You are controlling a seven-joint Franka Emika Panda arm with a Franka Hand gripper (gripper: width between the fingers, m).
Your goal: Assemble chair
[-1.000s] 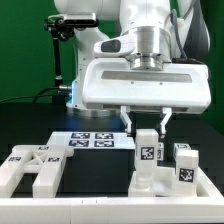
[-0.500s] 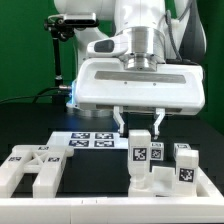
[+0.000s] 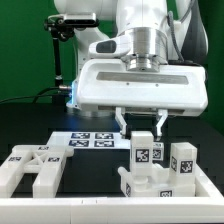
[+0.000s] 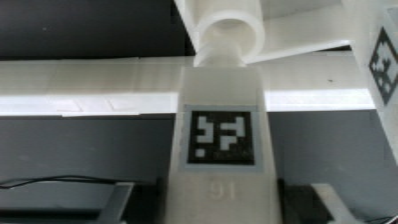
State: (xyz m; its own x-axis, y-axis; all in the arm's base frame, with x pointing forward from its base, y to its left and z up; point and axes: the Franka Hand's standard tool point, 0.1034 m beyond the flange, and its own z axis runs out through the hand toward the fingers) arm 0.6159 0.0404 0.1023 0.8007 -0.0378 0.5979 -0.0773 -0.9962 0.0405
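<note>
We are seeing the two-finger gripper [image 3: 142, 122] standing part-way closed on the top of a white upright plastic chair post [image 3: 145, 155] that carries a black-and-white square tag, its fingers pressing the post's two sides. The post is sitting mid-scene in the exterior view, with a chunky white plastic base block [image 3: 140, 183] directly under it; we cannot tell whether they are joined. A second white tagged plastic block [image 3: 184, 162] is standing just beside the post at 3 o'clock, crowding that side. A white H-shaped plastic frame piece [image 3: 35, 172] is lying well apart at 9 o'clock, with bare black table [image 3: 90, 172] between. The thin flat white marker board [image 3: 92, 140] is lying at 10 o'clock, and the white border rail [image 3: 100, 206] is running along the edge at 6 o'clock, fencing the pieces in.
</note>
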